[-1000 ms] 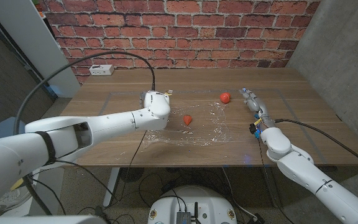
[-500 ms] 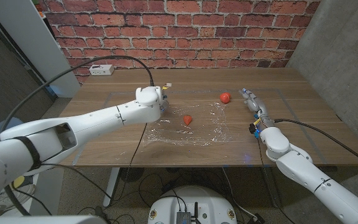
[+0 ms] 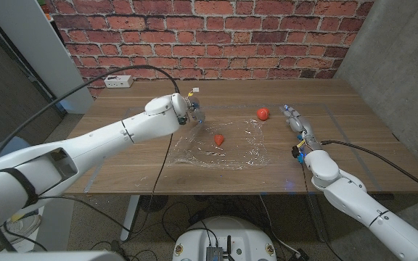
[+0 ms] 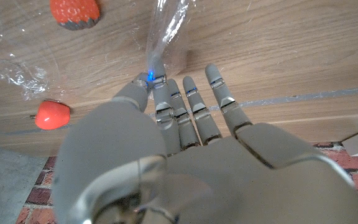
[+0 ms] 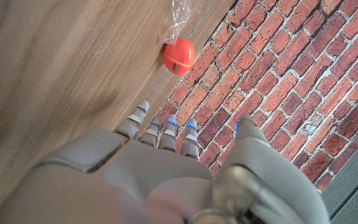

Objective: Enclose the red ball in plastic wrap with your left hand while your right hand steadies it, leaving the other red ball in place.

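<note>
My left hand pinches plastic wrap corner, lifted; red ball not covered yet; right hand open, idle.

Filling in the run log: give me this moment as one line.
left robot hand: pinches plastic wrap edge, lifted | right robot hand: idle, apart | red ball: on wrap, uncovered | other red ball: at wrap's corner

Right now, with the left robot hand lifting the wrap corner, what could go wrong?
1. The right robot hand is off to the side, not steadying the red ball on the plastic wrap; pulling the sheet may roll it.
2. The left robot hand pinches only a thin corner, which could slip.
3. The other red ball sits at the wrap's far edge and may get dragged.
</note>
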Tool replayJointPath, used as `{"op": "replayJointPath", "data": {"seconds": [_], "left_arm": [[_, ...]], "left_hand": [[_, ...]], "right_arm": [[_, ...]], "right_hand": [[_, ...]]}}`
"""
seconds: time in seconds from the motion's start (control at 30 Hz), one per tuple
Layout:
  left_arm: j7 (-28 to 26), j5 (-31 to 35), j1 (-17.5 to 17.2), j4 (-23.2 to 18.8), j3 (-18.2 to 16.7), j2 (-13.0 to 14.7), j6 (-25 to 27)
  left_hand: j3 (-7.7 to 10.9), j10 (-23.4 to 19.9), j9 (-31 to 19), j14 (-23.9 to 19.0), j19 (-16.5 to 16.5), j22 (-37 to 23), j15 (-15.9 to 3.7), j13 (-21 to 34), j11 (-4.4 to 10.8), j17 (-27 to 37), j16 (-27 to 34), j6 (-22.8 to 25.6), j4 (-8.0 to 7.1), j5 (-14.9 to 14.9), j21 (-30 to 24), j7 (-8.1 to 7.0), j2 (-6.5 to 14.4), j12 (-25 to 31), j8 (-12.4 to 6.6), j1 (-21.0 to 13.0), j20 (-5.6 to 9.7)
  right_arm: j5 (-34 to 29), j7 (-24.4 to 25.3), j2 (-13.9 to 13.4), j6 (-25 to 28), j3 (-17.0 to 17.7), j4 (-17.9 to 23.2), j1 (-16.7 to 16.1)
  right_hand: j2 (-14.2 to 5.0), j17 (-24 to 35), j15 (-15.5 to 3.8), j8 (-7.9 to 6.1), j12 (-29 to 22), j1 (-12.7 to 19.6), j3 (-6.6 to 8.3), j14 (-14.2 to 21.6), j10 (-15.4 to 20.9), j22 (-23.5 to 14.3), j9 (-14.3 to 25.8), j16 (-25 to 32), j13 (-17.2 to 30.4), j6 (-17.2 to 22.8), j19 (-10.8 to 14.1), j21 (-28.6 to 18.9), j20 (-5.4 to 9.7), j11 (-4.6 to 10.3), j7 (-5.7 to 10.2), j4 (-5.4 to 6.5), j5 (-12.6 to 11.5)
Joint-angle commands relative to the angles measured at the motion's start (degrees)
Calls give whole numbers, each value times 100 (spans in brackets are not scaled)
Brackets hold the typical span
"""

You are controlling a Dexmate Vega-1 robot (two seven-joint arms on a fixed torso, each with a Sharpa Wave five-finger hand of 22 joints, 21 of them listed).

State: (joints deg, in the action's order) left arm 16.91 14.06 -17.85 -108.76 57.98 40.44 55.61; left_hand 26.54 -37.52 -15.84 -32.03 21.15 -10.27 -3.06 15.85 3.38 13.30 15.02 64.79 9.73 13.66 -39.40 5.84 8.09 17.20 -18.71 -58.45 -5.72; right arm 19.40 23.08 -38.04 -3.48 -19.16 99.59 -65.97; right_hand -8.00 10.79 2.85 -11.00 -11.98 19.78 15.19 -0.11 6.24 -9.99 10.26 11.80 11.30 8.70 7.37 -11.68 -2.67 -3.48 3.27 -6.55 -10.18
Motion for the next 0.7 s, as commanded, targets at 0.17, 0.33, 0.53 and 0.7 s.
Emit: {"op": "replayJointPath", "data": {"seconds": [0.17, 0.33, 0.53, 0.7], "left_arm": [[-463, -891, -386, -146, -725, -30, -860], [-650, -1014, -502, -161, -839, -81, -1119], [-834, -1127, -602, -124, -934, -187, -1438], [-996, -1196, -657, -70, -991, -342, -1664]], "left_hand": [[52, -51, -52, 30, -22, -15, -256, 32, -22, 18, -7, 22, 11, 25, 15, 21, -62, 27, -40, -23, -25], [56, -59, -81, 49, -39, -16, -252, 37, -21, 23, -12, 28, 11, 31, 25, 27, -70, 29, -51, -26, -27], [65, -64, -109, 61, -63, -17, -259, 41, -4, 24, -17, 40, 9, 38, 38, 26, -75, 29, -65, -29, -37], [70, -94, -133, 56, -65, -17, -265, 44, -6, 24, -16, 35, 15, 44, 41, 23, -86, 39, -69, -36, -36]], "right_arm": [[-61, 40, -118, 4, 44, 117, -194], [-211, 178, -250, 283, 52, 334, -295], [-297, 184, -384, 435, 67, 480, -382], [-266, 122, -439, 405, 105, 497, -451]], "right_hand": [[-10, 19, -15, -6, 12, -30, 19, 1, 44, -24, 21, -27, 30, 78, 31, 8, 14, -15, 6, -19, -19], [-55, -3, -70, -104, 12, 163, 142, -23, 57, -23, 20, -50, 29, 435, -31, 29, 72, 84, 160, -129, -59], [-44, -10, -62, -142, -3, 301, 214, -33, 111, -22, 19, -56, 29, 674, -44, 29, 42, 155, 203, -202, -74], [-29, -11, -53, -121, -5, 343, 232, -33, 129, -22, 19, -54, 29, 698, -61, 32, 0, 142, 108, -216, -75]]}}
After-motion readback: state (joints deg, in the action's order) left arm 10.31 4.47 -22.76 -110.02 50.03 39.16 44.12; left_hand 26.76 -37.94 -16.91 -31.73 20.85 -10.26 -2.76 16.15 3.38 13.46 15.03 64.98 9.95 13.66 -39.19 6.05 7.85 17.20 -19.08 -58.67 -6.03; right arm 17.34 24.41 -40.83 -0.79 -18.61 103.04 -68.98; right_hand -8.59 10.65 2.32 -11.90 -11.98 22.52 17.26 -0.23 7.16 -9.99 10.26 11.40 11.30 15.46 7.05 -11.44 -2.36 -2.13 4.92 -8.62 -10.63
